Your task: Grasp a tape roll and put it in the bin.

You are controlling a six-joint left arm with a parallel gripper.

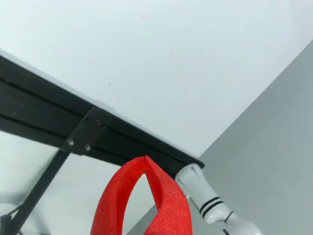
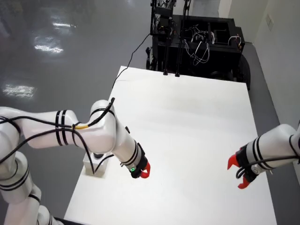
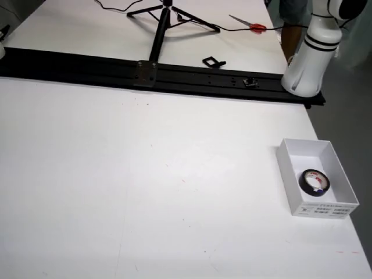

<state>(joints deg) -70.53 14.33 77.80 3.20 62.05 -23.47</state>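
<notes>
The tape roll (image 3: 314,182) lies flat inside the bin (image 3: 289,174), a white open box, toward its near corner in the view across the desk. The bin sits close to the desk's (image 3: 145,186) right edge in that view, well apart from the black rail (image 3: 192,77) along the far edge. White desktop spreads wide to the bin's left. In the view that rides on the tool (image 1: 145,157), the red fingers (image 1: 115,200) are pressed together at their tips and pinch nothing. From above, the tool (image 2: 144,171) hangs over the desk's near left part, while a second arm (image 2: 276,145) reaches in at the right edge
</notes>
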